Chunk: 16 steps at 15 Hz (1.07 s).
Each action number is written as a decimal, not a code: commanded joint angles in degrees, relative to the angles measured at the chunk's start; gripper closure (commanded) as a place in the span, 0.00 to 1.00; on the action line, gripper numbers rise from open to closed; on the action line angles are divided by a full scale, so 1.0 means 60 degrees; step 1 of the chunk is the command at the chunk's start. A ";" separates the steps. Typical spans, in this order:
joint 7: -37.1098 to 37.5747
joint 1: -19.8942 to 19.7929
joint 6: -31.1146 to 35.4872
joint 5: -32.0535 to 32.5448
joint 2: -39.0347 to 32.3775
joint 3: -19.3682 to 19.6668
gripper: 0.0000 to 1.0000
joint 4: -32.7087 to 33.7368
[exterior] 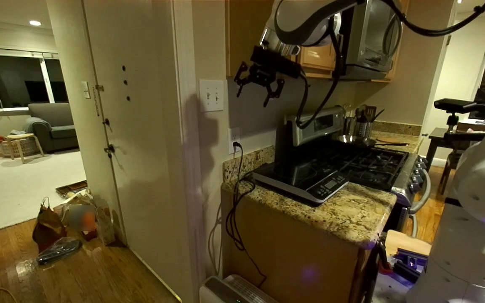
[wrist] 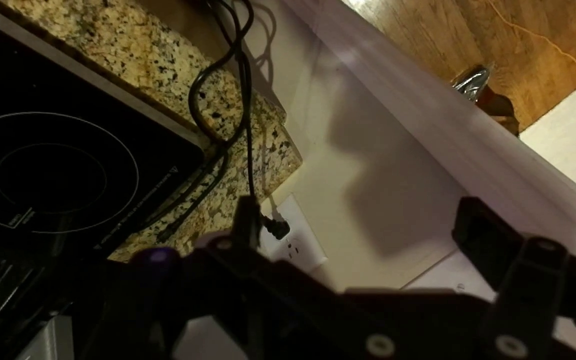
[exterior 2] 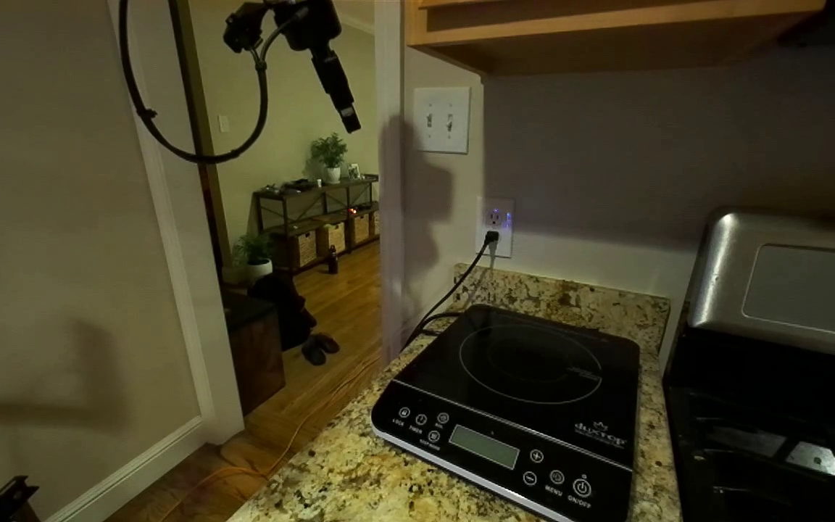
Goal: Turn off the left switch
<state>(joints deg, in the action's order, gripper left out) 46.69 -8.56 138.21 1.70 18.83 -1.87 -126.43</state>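
The left switch (exterior: 208, 96) is the left-hand toggle of a white two-toggle wall plate (exterior: 211, 107). In an exterior view the left switch (exterior 2: 430, 121) and its plate (exterior 2: 442, 145) show unobstructed. In the wrist view only a corner of the plate (wrist: 443, 280) shows at lower right; its toggles are hidden behind my gripper. My gripper (exterior: 252, 99) is open and empty, fingers pointing down, at about plate height and apart from it. It shows edge-on in an exterior view (exterior 2: 350, 125). Its spread fingers also show in the wrist view (wrist: 360, 215).
A socket plate (exterior 2: 504, 248) with a dark cord (exterior 2: 461, 280) is below the switch plate. A black induction cooktop (exterior 2: 519, 362) lies on the granite counter (exterior 2: 338, 449) beside the stove (exterior: 377, 160). Wooden cabinets (exterior 2: 606, 32) hang above. A door frame (exterior: 185, 126) stands beside the plate.
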 commanded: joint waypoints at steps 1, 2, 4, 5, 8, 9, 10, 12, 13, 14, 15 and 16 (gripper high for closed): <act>0.1176 -0.0324 0.0305 0.0452 -0.0233 -0.0289 0.00 0.0202; 0.1395 -0.0339 0.0336 0.0542 -0.0308 -0.0313 0.00 0.0296; 0.2025 -0.0408 0.0473 0.0824 -0.0492 -0.0396 0.00 0.0528; 0.2285 -0.0399 0.0494 0.0920 -0.0628 -0.0388 0.00 0.0712; 0.3037 -0.0363 0.0495 0.1157 -0.1121 -0.0300 0.00 0.1345; 0.3203 -0.0328 0.0536 0.1140 -0.1305 -0.0232 0.00 0.1571; 0.3357 -0.0285 0.0592 0.1122 -0.1485 -0.0166 0.00 0.1774; 0.3683 -0.0235 0.0785 0.1091 -0.1843 -0.0028 0.00 0.2158; 0.3859 -0.0208 0.0974 0.1108 -0.2050 0.0029 0.00 0.2320; 0.4074 -0.0190 0.1197 0.1166 -0.2263 0.0081 0.00 0.2458; 0.4311 -0.0181 0.1463 0.1252 -0.2442 0.0138 0.00 0.2551; 0.4487 -0.0153 0.1695 0.1301 -0.2608 0.0207 0.00 0.2633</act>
<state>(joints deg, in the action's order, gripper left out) 68.70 -9.81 144.47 7.61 6.68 -1.73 -113.15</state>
